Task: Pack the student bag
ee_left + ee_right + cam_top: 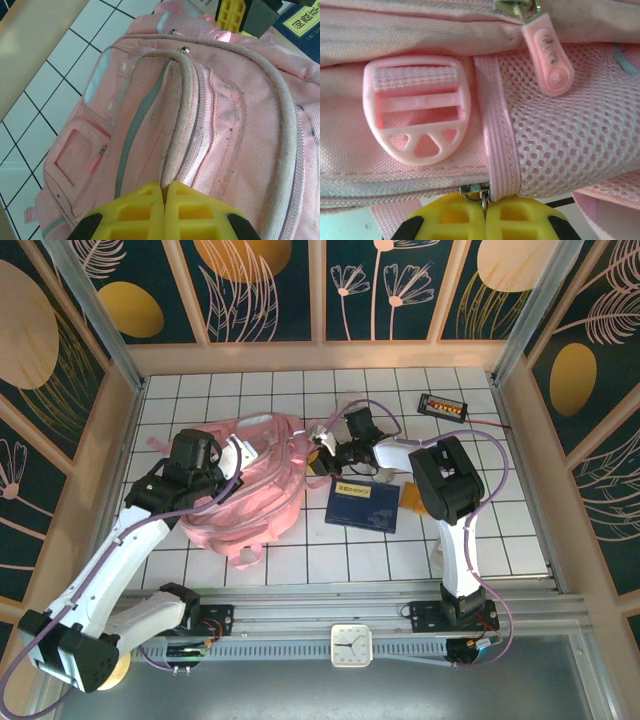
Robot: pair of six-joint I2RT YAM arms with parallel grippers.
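The student bag (250, 495) lies flat on the counter (330, 565) between the two arms. The left end effector (164, 192) is clamped on a piped seam (176, 125) on its left side. The right end effector (485, 210) is pinched together on a small metal zip pull (479, 192) at the opposite edge, so the right arm is nearer the pull, and the bag stretches away to its left.

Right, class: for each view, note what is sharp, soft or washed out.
Top external: even light, sharp, soft shadows beside the student bag. Left wrist: bag fabric crisp, tiles near the top glaring white, left gripper slightly soft. Right wrist: pink buckle and mesh in focus, right gripper at the bottom edge blurred.
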